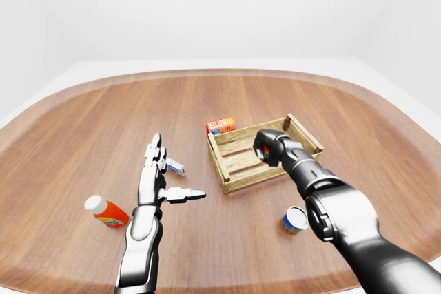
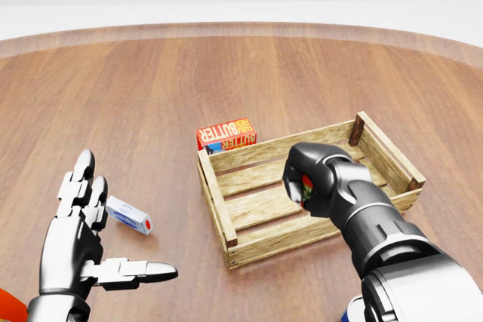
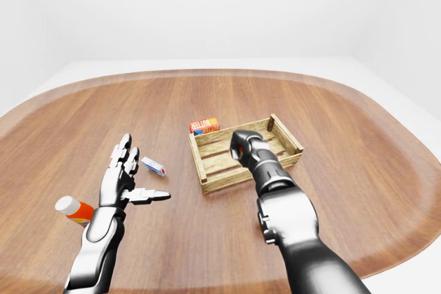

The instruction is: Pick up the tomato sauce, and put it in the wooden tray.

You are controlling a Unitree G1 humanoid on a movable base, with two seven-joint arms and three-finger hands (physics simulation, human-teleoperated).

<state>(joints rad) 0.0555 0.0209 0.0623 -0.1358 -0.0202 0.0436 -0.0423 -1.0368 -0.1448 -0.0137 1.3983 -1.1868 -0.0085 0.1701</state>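
Head view, right robot hand (image 2: 306, 186): fingers clamped on the tomato sauce (image 2: 306, 184), held above the wooden tray (image 2: 219, 200).
Head view, left robot hand (image 2: 83, 239): fingers spread apart, holding nothing, over the bench (image 2: 151, 88).
Left-eye view, other things: butter box (image 1: 221, 125) just beside the tray; 1 orange bottle (image 1: 106, 212) lies at lower left.
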